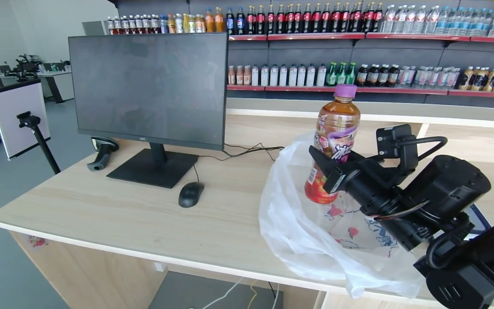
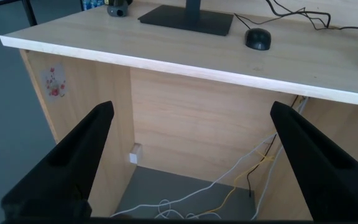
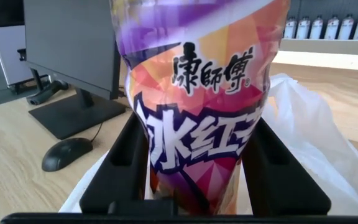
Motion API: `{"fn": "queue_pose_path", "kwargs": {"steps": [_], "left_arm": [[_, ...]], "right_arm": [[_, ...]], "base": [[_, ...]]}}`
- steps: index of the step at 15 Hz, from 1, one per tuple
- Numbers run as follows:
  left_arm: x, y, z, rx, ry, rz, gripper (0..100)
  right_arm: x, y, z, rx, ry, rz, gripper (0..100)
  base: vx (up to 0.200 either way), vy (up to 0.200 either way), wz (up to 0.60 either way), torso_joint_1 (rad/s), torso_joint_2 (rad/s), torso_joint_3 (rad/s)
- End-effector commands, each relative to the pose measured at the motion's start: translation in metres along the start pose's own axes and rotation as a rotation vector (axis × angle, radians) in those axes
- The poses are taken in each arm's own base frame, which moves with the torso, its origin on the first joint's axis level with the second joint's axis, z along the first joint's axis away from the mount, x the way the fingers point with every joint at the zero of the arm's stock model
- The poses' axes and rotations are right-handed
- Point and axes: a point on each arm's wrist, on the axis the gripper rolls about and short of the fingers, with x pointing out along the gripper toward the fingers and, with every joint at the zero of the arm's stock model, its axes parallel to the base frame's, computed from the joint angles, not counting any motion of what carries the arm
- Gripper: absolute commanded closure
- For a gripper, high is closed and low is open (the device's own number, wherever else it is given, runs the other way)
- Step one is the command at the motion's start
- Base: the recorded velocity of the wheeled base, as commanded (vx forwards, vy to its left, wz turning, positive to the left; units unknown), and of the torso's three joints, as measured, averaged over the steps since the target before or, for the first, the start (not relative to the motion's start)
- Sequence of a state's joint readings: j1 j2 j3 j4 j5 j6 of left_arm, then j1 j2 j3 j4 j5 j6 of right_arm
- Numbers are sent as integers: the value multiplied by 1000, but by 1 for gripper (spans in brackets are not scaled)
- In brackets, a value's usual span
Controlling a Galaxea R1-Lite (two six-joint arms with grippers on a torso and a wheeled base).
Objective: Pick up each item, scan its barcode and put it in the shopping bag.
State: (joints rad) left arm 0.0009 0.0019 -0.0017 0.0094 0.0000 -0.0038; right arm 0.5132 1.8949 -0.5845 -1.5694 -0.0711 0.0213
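Right tool (image 1: pixel 329 166), bottle (image 1: pixel 337 128) gripped (upright) — over bag (image 1: pixel 289 223)

I note the bottle (image 1: pixel 335 141) upright in my right gripper (image 1: pixel 330 165), over the shopping bag (image 1: pixel 298 231) on the counter's (image 1: pixel 144 219) right side. Monitor (image 1: pixel 148 88) stands left of the bag; mouse (image 1: pixel 191 194) before its stand, scanner (image 1: pixel 101 154) left of the stand.

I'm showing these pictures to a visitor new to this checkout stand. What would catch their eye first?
First the drink bottle with its purple cap, held upright in the right gripper over the crumpled white plastic bag at the right end of the counter. Then the large dark monitor standing on the counter's left part, with a black mouse before it. Behind, long shelves lined with bottles.
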Motion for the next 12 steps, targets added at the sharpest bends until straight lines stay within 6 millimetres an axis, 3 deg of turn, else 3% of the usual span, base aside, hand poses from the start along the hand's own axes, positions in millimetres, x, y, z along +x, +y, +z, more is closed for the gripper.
{"fn": "queue_pose_path", "kwargs": {"steps": [1, 12], "left_arm": [[0, 0, 0, -1, 0, 1, 0], [0, 0, 0, -1, 0, 1, 0]], "right_arm": [[6, 0, -16, -3, 38, -3, 100], [19, 0, -41, -8, 82, -5, 100]], "base": [[0, 0, 0, 0, 0, 0], [0, 0, 0, 0, 0, 0]]}}
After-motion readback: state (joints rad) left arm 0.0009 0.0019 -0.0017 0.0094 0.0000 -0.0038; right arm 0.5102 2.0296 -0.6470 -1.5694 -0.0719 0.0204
